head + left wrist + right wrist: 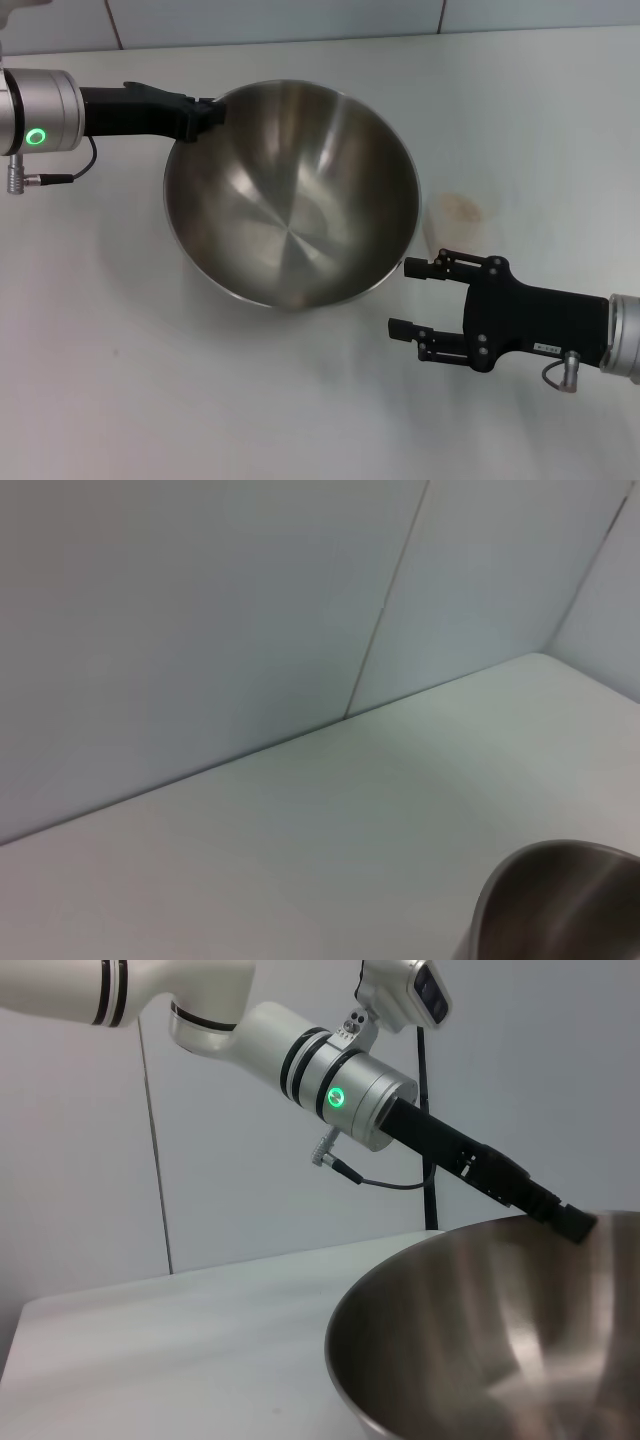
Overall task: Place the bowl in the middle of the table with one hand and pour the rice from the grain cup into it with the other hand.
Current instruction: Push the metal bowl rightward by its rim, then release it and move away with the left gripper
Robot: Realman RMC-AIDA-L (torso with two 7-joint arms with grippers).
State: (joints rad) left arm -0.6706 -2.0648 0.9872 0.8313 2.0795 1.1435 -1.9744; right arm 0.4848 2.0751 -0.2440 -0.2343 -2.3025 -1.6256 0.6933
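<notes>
The left gripper has its fingers clamped on the far-left rim of the shiny steel bowl, tilted mid-counter. The right gripper hovers beside it, fingers apart. The head view and the right wrist view show the left arm.

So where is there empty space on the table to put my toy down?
The table is bare in front of the bowl, beside the right gripper, and behind the bowl toward the wall. It's crowded at the bowl's rim, where the left gripper holds it, and near a faint stain.
</notes>
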